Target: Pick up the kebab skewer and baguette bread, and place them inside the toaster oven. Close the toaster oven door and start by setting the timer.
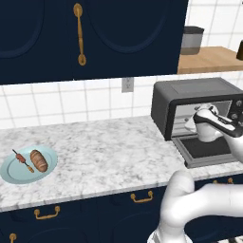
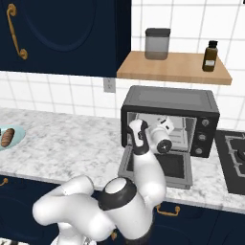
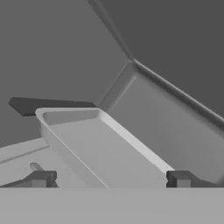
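Spread wide and empty, gripper (image 3: 109,179) hovers over the toaster oven (image 1: 199,102) tray (image 3: 100,144) — kebab skewer (image 1: 23,160) and baguette bread (image 1: 39,160) lie far left on the plate (image 1: 12,175).

Plate (image 2: 12,136) with baguette bread (image 2: 7,137) cropped at left edge; stovetop (image 2: 234,158) cropped at right.
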Robot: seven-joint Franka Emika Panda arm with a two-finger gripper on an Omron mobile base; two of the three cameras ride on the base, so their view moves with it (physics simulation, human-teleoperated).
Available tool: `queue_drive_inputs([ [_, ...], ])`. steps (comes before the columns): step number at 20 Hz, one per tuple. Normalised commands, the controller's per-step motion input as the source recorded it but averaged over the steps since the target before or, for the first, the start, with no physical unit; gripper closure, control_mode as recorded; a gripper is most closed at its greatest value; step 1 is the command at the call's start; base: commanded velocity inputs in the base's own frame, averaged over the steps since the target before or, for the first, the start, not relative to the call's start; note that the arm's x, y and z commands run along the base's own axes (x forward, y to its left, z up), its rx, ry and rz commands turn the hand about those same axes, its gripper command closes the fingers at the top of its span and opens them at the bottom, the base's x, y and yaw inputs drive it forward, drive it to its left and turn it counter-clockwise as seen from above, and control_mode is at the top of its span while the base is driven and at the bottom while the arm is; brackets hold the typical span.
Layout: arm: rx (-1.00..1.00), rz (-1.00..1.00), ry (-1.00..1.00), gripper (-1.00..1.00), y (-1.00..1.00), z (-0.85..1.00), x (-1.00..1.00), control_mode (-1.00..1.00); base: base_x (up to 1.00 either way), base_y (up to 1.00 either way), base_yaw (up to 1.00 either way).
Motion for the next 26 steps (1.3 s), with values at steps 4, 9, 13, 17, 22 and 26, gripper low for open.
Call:
queue_drive_inputs([
  [4, 0.00, 0.00, 0.04, -1.00, -0.17, -0.29, 0.28, -1.00, 0.00, 0.00, 0.00],
  [9, 0.00, 0.00, 0.02, -1.00, -0.17, -0.16, 0.34, -1.00, 0.00, 0.00, 0.00],
  [13, 0.00, 0.00, 0.01, -1.00, -0.11, -0.16, 0.36, -1.00, 0.00, 0.00, 0.00],
  [17, 0.00, 0.00, 0.01, 1.00, -0.01, -0.19, 0.28, -1.00, 0.00, 0.00, 0.00],
  [22, 0.00, 0.00, 0.02, 1.00, -0.04, -0.17, 0.09, -1.00, 0.00, 0.00, 0.00],
  [26, 0.00, 0.00, 0.03, 1.00, -0.17, -0.02, -0.17, -1.00, 0.00, 0.00, 0.00],
])
